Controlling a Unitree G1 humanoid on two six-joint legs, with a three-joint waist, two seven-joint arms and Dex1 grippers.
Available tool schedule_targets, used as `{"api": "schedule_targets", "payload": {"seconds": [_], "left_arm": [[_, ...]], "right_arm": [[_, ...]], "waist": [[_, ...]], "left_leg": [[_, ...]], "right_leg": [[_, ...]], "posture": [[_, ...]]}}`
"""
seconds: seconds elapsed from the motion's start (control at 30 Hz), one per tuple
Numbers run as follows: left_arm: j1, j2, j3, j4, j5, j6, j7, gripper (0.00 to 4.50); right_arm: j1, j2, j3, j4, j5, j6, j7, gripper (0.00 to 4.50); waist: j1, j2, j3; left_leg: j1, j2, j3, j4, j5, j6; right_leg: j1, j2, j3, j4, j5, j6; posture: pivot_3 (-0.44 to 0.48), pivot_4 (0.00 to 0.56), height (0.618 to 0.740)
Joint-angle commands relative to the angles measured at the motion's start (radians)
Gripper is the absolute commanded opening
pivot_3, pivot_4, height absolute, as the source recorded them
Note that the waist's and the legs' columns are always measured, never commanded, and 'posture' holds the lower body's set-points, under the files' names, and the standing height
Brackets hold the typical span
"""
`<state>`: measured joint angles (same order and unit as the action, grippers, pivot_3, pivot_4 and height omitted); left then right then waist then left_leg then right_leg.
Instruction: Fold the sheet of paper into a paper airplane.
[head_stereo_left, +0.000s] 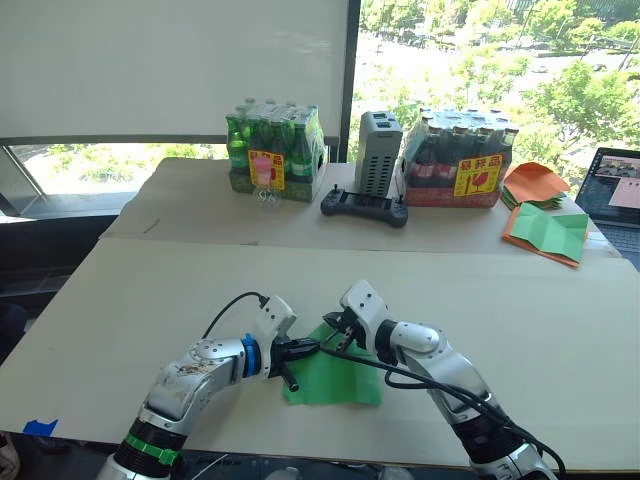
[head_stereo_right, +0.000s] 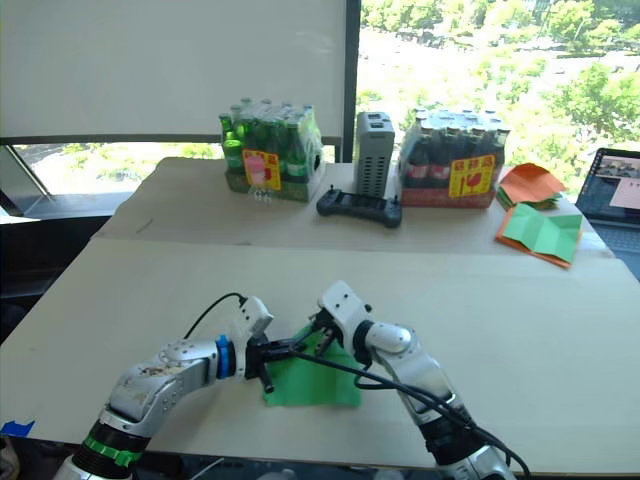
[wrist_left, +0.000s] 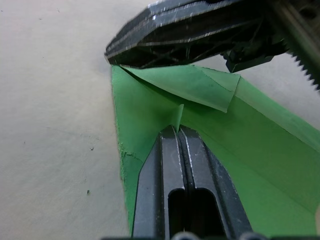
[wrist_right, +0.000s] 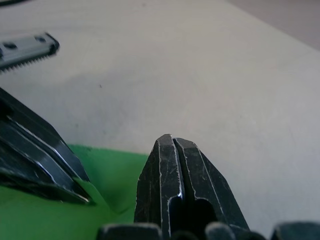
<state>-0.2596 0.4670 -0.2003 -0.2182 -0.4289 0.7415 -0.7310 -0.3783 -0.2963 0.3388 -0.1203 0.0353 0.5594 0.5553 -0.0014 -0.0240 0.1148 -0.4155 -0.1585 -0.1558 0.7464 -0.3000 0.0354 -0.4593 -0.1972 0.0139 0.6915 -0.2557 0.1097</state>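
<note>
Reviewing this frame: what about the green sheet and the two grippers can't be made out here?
- Sheet of paper: its far corner is covered by both grippers in the head views.
- Left gripper: shut on a raised pleat; the paper beneath its fingers is hidden.
- Right gripper: fingers together, and no paper can be made out between them.

Sheet of paper (wrist_left: 260, 165): thin matt green paper, creased | left hand (wrist_left: 178, 131): scuffed black plastic fingers, slight sheen | bench (head_stereo_left: 560, 330): smooth matt beige surface, faintly speckled

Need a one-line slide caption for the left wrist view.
Left gripper shut on a raised pleat of the sheet of paper lying on the table.
</note>
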Motion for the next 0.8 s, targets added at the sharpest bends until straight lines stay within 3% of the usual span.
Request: {"api": "schedule_targets", "payload": {"seconds": [0.03, 0.13, 0.17, 0.33, 0.57, 0.67, 0.8], "left_arm": [[0.004, 0.014, 0.006, -0.011, 0.009, -0.02, -0.016, 0.03], [0.004, 0.023, 0.008, -0.025, 0.001, -0.024, -0.03, 0.03], [0.004, 0.025, 0.011, -0.03, -0.003, -0.022, -0.03, 0.54], [-0.015, 0.041, 0.057, -0.052, -0.031, 0.008, -0.027, 2.1], [-0.071, 0.089, 0.156, -0.038, -0.102, 0.038, -0.066, 2.1], [-0.08, 0.113, 0.148, -0.018, -0.094, 0.022, -0.098, 2.1], [-0.094, 0.113, 0.139, 0.004, -0.08, 0.013, -0.103, 0.97]], "right_arm": [[0.006, -0.003, -0.002, 0.009, -0.025, -0.017, -0.02, 0.0], [0.003, 0.001, -0.004, 0.017, -0.026, -0.024, -0.018, 0.0], [0.003, 0.004, -0.004, 0.017, -0.024, -0.024, -0.018, 0.0], [0.003, 0.009, 0.003, 0.017, -0.028, -0.021, -0.017, 0.0], [-0.019, -0.016, 0.054, 0.022, -0.079, -0.011, -0.001, 0.0], [-0.032, -0.028, 0.086, 0.032, -0.105, 0.002, 0.012, 0.0], [-0.042, -0.026, 0.103, 0.033, -0.118, 0.013, 0.025, 0.0]], "waist": [[-0.002, 0.0, 0.0], [-0.004, 0.0, 0.0], [-0.005, 0.0, 0.0], [-0.008, 0.0, 0.0], [-0.01, 0.0, 0.0], [-0.013, 0.0, 0.0], [-0.014, 0.0, 0.0]], "left_leg": [[0.0, 0.0, 0.0, 0.0, 0.0, 0.0], [0.0, 0.0, 0.0, 0.0, 0.0, 0.0], [0.0, 0.0, 0.0, 0.0, 0.0, 0.0], [0.0, 0.0, 0.0, 0.0, 0.0, 0.0], [0.0, 0.0, 0.0, 0.0, 0.0, 0.0], [0.001, 0.0, 0.0, 0.0, 0.0, 0.0], [0.001, 0.001, 0.0, 0.0, 0.0, -0.001]], "right_leg": [[0.0, 0.0, 0.0, 0.0, 0.0, 0.0], [0.0, 0.0, 0.0, 0.0, 0.0, 0.0], [0.0, 0.0, 0.0, 0.0, 0.0, 0.0], [0.0, 0.0, 0.0, 0.0, 0.0, 0.0], [0.0, 0.001, 0.0, 0.001, 0.0, 0.0], [0.0, 0.001, 0.0, 0.001, 0.0, 0.0], [0.0, 0.001, 0.0, 0.001, 0.0, 0.0]], "posture": [[0.0, 0.15, 0.675], [0.0, 0.15, 0.675], [0.0, 0.15, 0.675], [0.0, 0.15, 0.675], [0.0, 0.15, 0.675], [0.0, 0.15, 0.675], [0.0, 0.15, 0.675]]}}
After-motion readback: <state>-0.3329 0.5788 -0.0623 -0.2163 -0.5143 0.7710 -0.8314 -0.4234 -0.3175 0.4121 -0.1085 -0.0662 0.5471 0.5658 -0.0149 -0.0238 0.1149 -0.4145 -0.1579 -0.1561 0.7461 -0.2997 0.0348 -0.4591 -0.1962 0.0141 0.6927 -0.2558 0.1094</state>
